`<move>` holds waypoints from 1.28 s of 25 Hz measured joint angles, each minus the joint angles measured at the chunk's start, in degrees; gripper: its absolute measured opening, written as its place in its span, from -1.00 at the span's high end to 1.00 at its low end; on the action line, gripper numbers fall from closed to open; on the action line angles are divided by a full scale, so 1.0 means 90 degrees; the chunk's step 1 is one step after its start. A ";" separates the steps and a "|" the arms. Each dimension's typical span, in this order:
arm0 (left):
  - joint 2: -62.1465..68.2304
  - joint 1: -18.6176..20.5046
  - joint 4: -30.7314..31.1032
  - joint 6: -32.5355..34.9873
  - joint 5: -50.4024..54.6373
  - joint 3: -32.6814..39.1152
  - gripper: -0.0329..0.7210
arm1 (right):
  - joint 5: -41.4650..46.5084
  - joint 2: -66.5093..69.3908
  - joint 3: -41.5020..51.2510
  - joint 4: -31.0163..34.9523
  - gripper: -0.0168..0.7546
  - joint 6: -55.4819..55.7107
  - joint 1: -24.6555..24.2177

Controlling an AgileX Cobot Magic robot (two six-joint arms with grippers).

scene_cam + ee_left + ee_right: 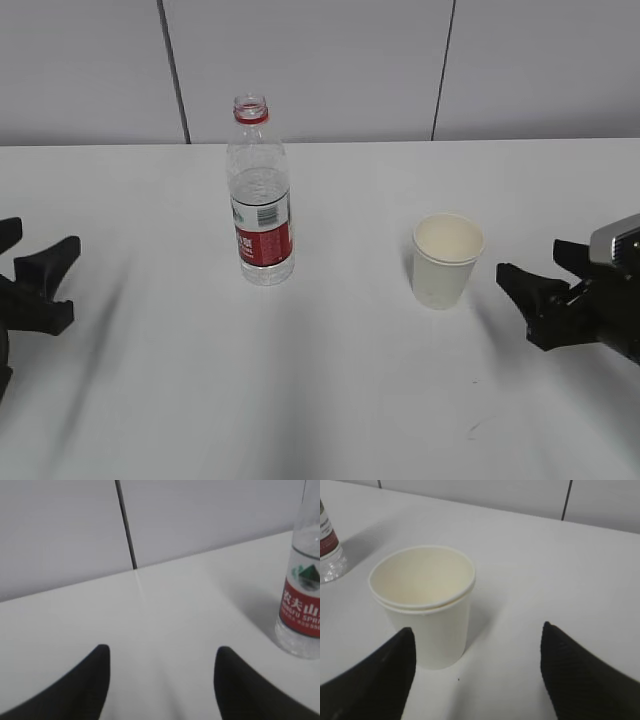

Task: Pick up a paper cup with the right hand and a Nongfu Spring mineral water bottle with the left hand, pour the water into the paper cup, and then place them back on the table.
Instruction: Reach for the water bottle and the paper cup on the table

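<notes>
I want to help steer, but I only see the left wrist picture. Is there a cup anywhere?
Observer: Yes, a paper cup stands upright on the table, right of the bottle.
Operator: Is somebody holding it?
Observer: No. The right gripper is open, with the cup just ahead of its left finger.
Operator: Does my bottle have a lid?
Observer: No, its top is open, with a red ring around the neck.

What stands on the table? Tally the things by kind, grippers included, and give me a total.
Bottles: 1, the Nongfu Spring mineral water bottle, capless and upright.
Cups: 1, the paper cup, upright; it may be two nested.
Grippers: 2, the left hand and the right hand, both open and holding nothing.
Total: 4.
</notes>
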 joint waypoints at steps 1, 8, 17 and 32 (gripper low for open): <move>0.0212 0.0000 0.0017 -0.0001 -0.0050 -0.0013 -0.19 | 0.0000 0.0114 -0.0010 -0.0047 -0.55 0.0000 0.0000; 0.1291 0.0000 0.0419 -0.0001 -0.0087 -0.0211 -0.19 | -0.0022 0.0663 -0.0025 -0.0300 -0.55 -0.0014 0.0000; 0.1713 0.0000 0.0613 -0.0001 -0.0091 -0.0509 -0.19 | -0.0047 0.0952 -0.0209 -0.0348 -0.55 -0.0022 0.0000; 0.1733 0.0000 0.0606 -0.0007 -0.0096 -0.0517 -0.43 | -0.0077 0.2258 -0.1575 -0.1416 -0.69 -0.0022 0.0000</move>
